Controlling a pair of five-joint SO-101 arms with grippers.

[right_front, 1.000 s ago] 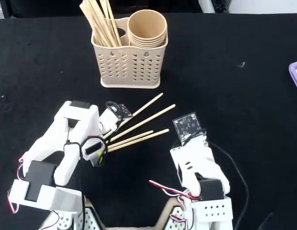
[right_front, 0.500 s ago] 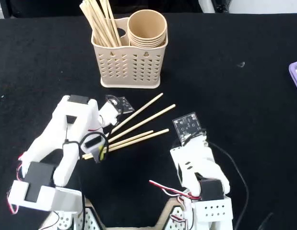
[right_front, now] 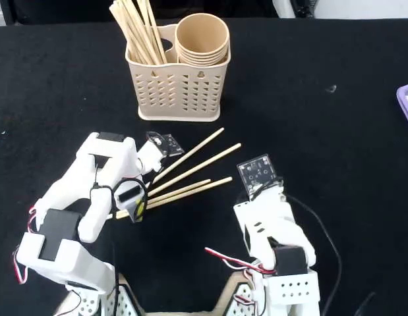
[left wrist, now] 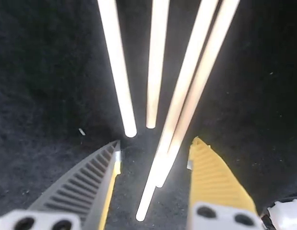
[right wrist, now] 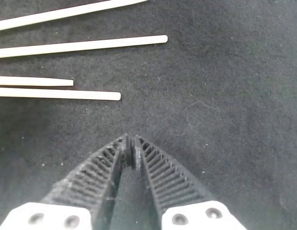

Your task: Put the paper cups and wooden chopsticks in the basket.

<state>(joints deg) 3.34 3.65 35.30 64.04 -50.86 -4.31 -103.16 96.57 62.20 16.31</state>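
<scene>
Left gripper [left wrist: 156, 141] gapes around ends of two chopsticks [left wrist: 191, 96], probably not touching; right gripper [right wrist: 131, 140] closed, empty; basket [right_front: 177, 92] at twelve o'clock.

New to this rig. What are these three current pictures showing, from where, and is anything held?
Two white robot arms sit side by side at a black-covered table. The high view looks down from a fixed camera; the other two come from a camera on each arm's wrist. A beige perforated basket holds stacked brown paper cups and a bunch of wooden chopsticks. Four loose wooden chopsticks lie on the cloth. The left gripper is open, its jaws either side of two chopstick ends. The right gripper is shut and empty. Nothing is held.
</scene>
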